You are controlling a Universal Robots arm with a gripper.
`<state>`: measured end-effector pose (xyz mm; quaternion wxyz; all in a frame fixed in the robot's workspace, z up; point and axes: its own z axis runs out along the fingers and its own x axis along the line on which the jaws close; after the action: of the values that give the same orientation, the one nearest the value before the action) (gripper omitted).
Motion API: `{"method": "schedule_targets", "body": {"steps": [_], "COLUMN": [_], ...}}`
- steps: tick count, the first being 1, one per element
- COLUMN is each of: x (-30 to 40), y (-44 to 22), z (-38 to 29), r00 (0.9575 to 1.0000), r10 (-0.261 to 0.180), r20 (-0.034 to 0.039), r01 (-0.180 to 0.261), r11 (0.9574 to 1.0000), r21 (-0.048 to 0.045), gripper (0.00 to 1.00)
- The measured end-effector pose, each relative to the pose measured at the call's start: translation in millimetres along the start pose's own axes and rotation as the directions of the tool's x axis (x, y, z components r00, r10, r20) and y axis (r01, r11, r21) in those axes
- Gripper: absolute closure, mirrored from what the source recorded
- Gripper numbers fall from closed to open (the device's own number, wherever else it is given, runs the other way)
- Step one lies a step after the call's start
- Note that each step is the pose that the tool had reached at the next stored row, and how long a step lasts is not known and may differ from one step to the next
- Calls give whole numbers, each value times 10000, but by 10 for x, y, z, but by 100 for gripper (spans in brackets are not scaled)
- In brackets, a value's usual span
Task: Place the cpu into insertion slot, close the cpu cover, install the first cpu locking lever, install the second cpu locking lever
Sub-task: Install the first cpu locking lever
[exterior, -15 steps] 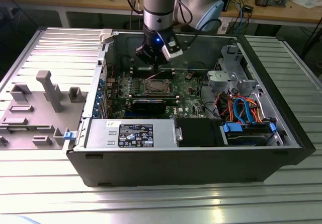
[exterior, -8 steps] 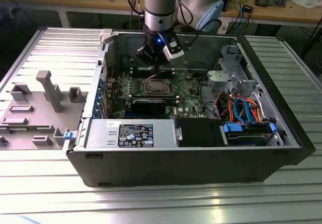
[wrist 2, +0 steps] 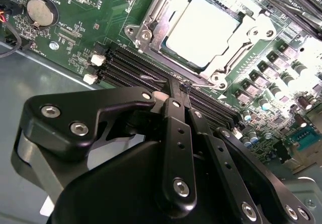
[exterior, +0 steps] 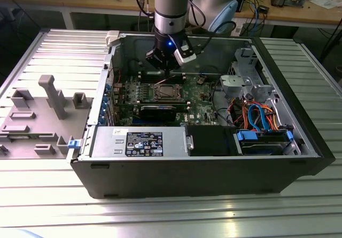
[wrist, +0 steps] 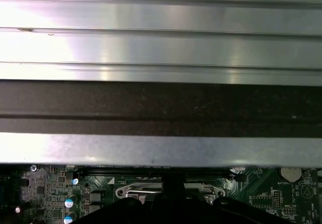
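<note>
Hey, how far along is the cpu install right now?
The cpu already sits in the slot, and the cover lies flat over it, so those steps look done. In hand: the gripper, jaws shut, is at a thin wire lever beside the socket, over the memory slots. Whether either lever is latched yet, I can't tell.

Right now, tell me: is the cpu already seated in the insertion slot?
Yes: in the second wrist view the cpu lies flat in the insertion slot, with the cpu cover down around it.
</note>
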<state>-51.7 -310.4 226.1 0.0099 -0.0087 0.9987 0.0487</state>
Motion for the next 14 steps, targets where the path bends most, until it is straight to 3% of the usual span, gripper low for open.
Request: {"method": "schedule_targets", "body": {"steps": [14], "x": [-73], "y": [-5], "z": [41], "r00": [10000], "r10": [1], "r20": [1], "r01": [-1], "r11": [10000], "r21": [1], "gripper": [89]}}
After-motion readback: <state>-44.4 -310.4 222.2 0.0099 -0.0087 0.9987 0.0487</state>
